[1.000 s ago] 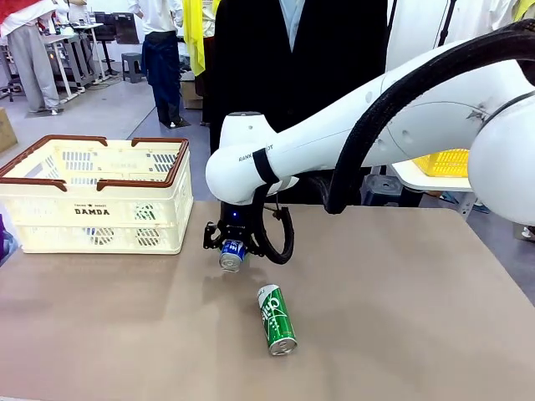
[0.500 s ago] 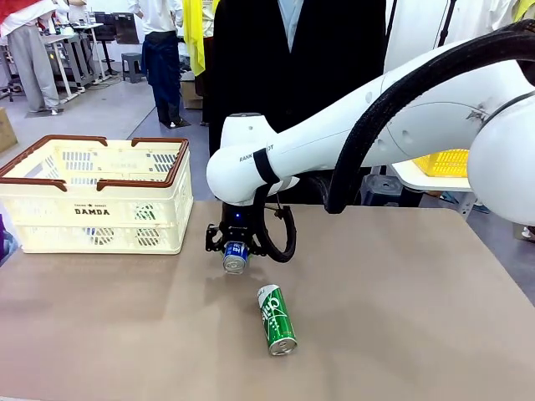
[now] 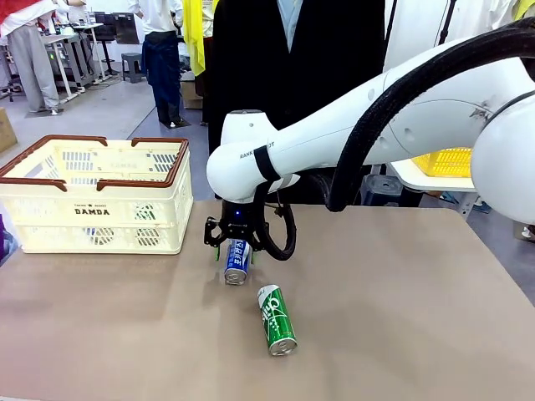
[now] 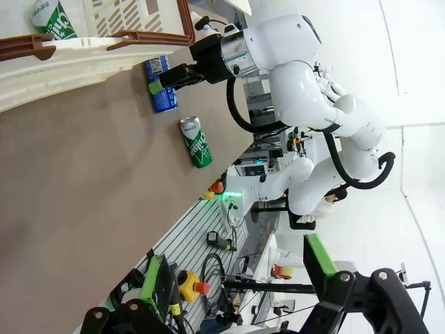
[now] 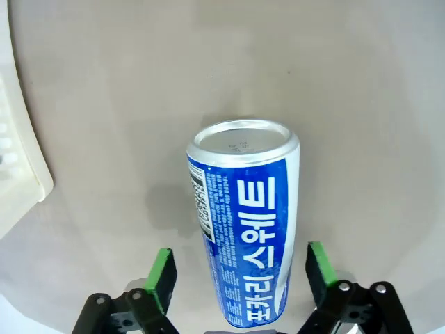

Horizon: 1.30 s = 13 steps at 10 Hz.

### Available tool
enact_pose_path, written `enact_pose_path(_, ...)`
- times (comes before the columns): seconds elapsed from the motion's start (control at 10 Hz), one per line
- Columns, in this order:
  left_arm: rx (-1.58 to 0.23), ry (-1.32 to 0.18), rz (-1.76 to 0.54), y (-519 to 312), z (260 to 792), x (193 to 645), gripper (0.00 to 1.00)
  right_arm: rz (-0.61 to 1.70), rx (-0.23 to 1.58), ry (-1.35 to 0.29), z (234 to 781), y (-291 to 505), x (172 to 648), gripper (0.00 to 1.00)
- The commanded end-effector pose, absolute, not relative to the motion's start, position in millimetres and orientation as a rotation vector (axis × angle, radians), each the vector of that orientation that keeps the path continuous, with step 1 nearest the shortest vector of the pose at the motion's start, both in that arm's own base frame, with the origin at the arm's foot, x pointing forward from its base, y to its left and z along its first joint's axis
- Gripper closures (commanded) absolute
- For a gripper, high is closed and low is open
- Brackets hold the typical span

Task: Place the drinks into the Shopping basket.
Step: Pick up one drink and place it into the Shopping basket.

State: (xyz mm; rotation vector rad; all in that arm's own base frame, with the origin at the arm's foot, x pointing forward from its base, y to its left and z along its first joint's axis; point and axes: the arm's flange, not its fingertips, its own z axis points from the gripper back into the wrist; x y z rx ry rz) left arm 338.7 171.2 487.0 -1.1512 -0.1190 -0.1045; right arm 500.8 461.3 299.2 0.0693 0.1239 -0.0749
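The blue drink can [image 3: 237,261] with white lettering lies lengthwise between the fingers of my open right gripper [image 3: 236,244], just right of the Shopping basket [image 3: 92,196]. In the right wrist view the blue can [image 5: 243,229] has a gap on each side to the green pads [image 5: 163,278], so nothing grips it. The green drink can [image 3: 276,319] lies on its side on the table nearer the front. My left gripper [image 4: 236,292] is open and holds nothing, far from both cans. Another green can [image 4: 52,17] shows past the basket's brown rim [image 4: 104,42].
The tan table [image 3: 401,317] has free room to the right and in front of the cans. A person in dark clothes [image 3: 292,75] stands at the far side. A yellow mesh basket [image 3: 443,163] sits on a side table behind my right arm.
My right gripper has opened and let go of the blue can. The can has dropped a little and now shows its full length between the fingers. The green can has not moved.
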Motion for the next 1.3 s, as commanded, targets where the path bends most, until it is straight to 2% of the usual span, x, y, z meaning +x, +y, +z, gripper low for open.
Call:
enact_pose_path(0.0, -1.152, -0.113, -0.108, 170.9, 488.4, 335.5, 0.00, -0.068, 0.082, 0.120, 301.6, 452.2, 494.3, 0.00)
enact_pose_path(0.8, -1.152, -0.113, -0.108, 170.9, 488.4, 335.5, 0.00, -0.062, 0.088, 0.102, 310.3, 446.6, 488.8, 0.00)
enact_pose_path(1.0, -1.152, -0.113, -0.108, 170.9, 488.4, 335.5, 0.00, -0.071, 0.130, 0.100, 361.6, 417.7, 466.6, 0.00)
enact_pose_path(1.1, -1.152, -0.113, -0.108, 170.9, 488.4, 335.5, 0.00, -0.075, 0.207, 0.103, 420.4, 365.1, 438.9, 0.00)
enact_pose_path(1.2, -1.152, -0.113, -0.108, 170.9, 488.4, 335.5, 0.00, -0.083, 0.245, 0.111, 436.8, 344.4, 429.9, 0.00)
